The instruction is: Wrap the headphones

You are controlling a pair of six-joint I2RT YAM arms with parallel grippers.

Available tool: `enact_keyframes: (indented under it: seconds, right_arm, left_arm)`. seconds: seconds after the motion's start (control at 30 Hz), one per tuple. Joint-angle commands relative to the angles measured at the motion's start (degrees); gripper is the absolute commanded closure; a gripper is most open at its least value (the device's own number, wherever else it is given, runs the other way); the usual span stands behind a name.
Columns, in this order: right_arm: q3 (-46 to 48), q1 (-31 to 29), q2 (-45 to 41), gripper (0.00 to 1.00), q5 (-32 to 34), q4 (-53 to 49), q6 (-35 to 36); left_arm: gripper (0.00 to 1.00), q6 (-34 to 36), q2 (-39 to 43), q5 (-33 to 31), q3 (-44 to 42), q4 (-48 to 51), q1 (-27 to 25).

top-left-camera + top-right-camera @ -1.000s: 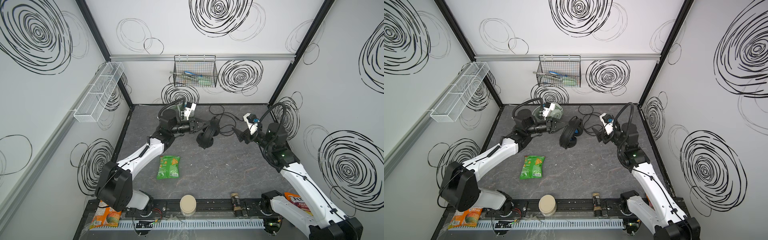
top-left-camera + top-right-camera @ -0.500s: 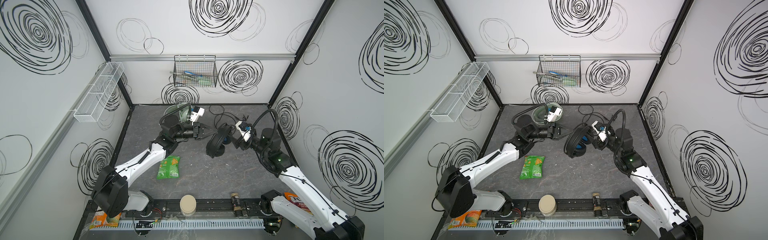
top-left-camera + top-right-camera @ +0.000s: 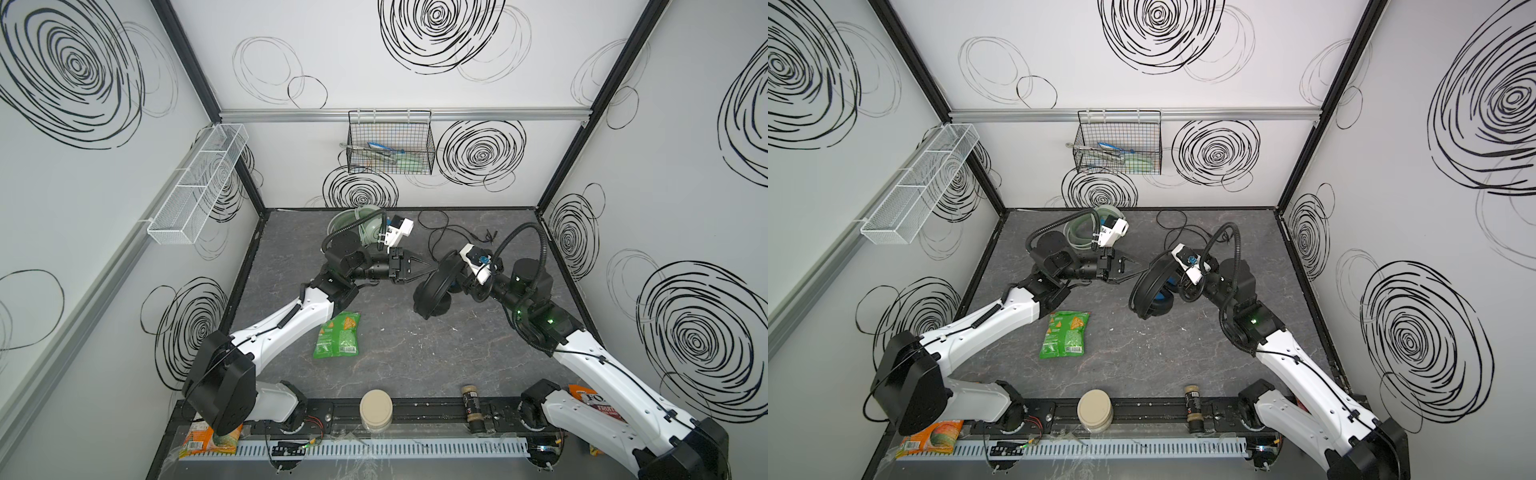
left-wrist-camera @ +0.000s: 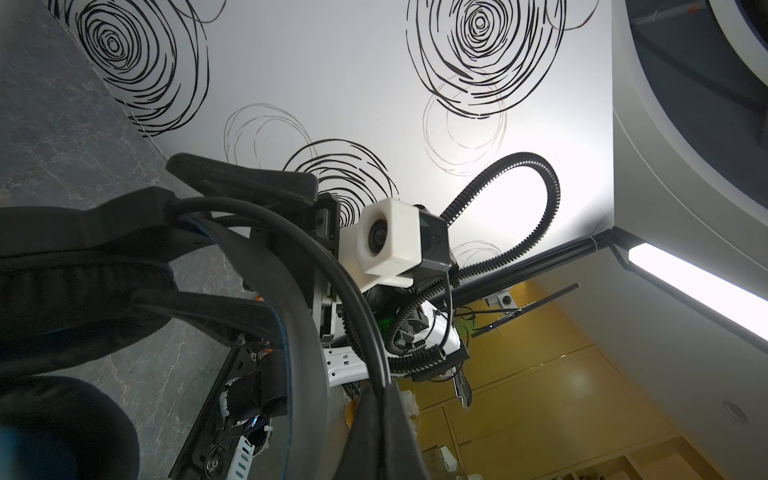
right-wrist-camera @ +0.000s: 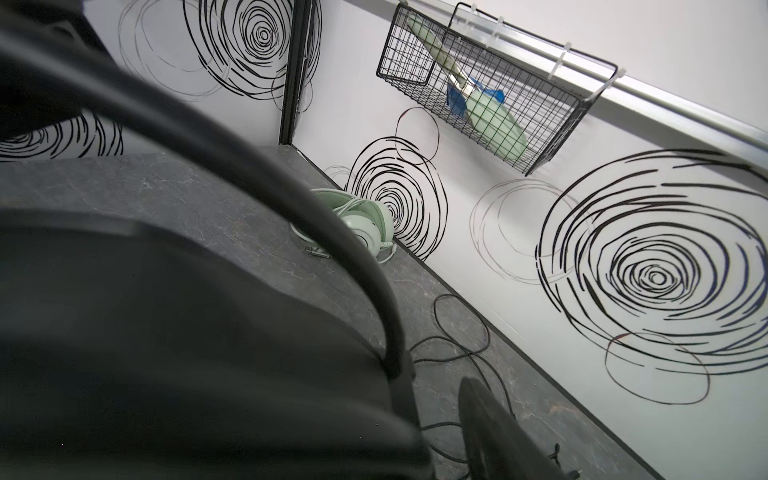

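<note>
Left wrist view: the left gripper [image 4: 382, 411] has its fingers pressed together on the black cable [image 4: 371, 340], which arcs over to the black headphones [image 3: 434, 286] just ahead. The right gripper [image 4: 174, 241] straddles the upper earcup, one finger on each side; whether it squeezes I cannot tell. In both top views the black headphones stand upright over the middle of the table [image 3: 395, 345], between the two grippers. The mint-green headphones [image 5: 361, 224] lie by the back wall, behind the left arm. A green snack bag [image 3: 337, 341] lies nearer the front.
</note>
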State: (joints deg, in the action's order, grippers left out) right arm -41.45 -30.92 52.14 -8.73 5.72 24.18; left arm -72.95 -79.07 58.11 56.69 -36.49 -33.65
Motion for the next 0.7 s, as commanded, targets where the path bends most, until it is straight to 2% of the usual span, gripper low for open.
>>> enact_keyframes:
  seconds: [0.0,0.4,0.57,0.63,0.67]
  right_arm:
    - [-1.55,-0.57,0.46,0.40,1.74,2.83,0.46]
    - [-3.29,-0.76,1.11,0.77,2.74,2.31,0.05]
    - [-4.75,-0.80,1.98,0.90,4.26,0.20,-1.22]
    - [-5.31,-0.73,2.68,0.94,5.84,-0.79,-2.16]
    - [-5.83,-0.74,3.22,0.96,6.89,-1.67,-2.56]
  left_arm:
    - [1.00,0.64,1.54,1.37,0.89,-4.16,-0.28]
    - [0.98,4.83,0.76,0.23,2.52,2.26,-0.37]
    - [0.58,10.01,0.75,-2.53,4.14,9.45,0.83]
    - [0.41,15.74,1.62,-6.33,5.90,17.01,2.30]
    - [0.37,19.68,2.12,-8.92,7.18,22.27,2.97]
